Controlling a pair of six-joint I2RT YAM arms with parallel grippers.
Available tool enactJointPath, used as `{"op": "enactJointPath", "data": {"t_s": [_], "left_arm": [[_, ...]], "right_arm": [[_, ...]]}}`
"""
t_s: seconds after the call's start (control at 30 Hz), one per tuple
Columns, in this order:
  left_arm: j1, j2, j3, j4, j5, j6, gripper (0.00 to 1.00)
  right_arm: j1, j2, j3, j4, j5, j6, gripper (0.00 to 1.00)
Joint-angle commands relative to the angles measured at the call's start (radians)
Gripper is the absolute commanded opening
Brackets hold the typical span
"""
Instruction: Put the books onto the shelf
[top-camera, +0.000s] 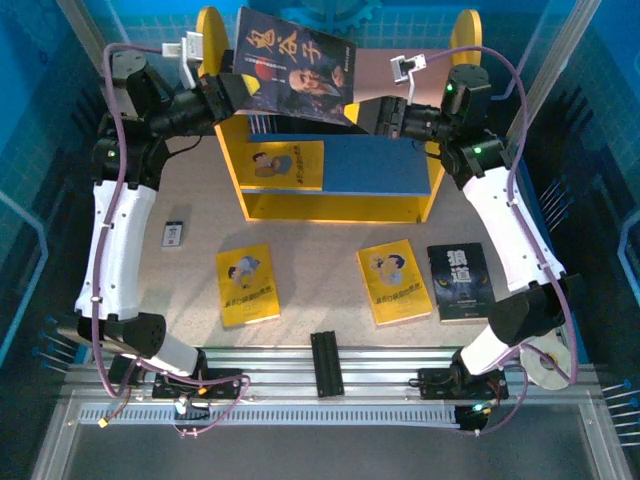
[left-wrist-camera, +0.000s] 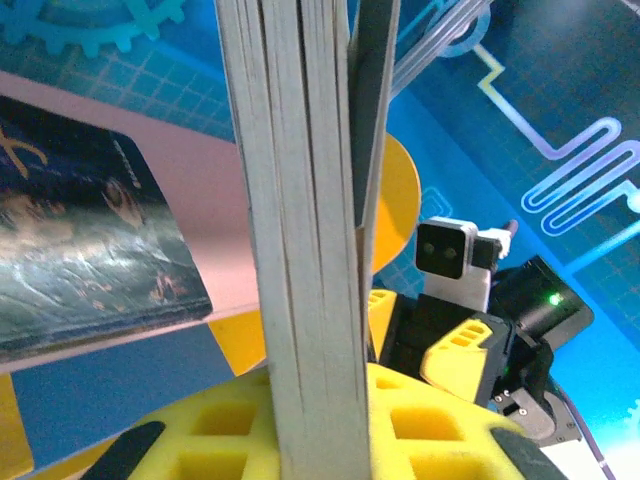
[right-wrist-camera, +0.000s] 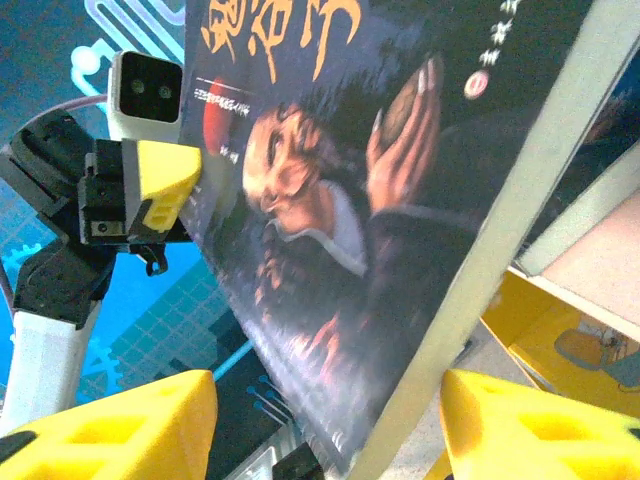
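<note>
Lying flat on the table (top-camera: 320, 250) nearest the bases are three books: a left yellow book (top-camera: 248, 285), a right yellow book (top-camera: 394, 282) and, just beside it, a wolf book (top-camera: 460, 282). Beyond them stands the shelf (top-camera: 330, 207), with a shelved yellow book (top-camera: 285, 165) on its blue board. Above its pink board hangs the portrait book (top-camera: 295, 65), tilted. The left gripper (top-camera: 238, 95) pinches its left edge, pressed onto the page block. The right gripper (top-camera: 365, 115) stands spread around the right edge, its fingers (right-wrist-camera: 130, 425) set wider than the book is thick. I judge these paperbacks light, thin and floppy, with glossy covers likely to slip. A deep hold over one edge, pads flat on both covers, should stop sagging or fanning.
</note>
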Motion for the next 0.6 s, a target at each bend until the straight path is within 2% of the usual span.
{"op": "enactJointPath", "data": {"t_s": [0.0,0.2,0.57], "left_arm": [[0.027,-0.015,-0.007,0.179,0.015,-0.074,0.0],[0.048,-0.015,-0.054,0.268,0.047,-0.136,0.0],[0.086,-0.01,-0.067,0.337,0.084,-0.179,0.0]], "right_arm": [[0.017,-0.023,0.013,0.076,0.042,0.047,0.62],[0.04,0.049,0.104,0.034,0.059,0.048,0.62],[0.06,0.147,0.229,-0.053,0.113,0.02,0.66]]}}
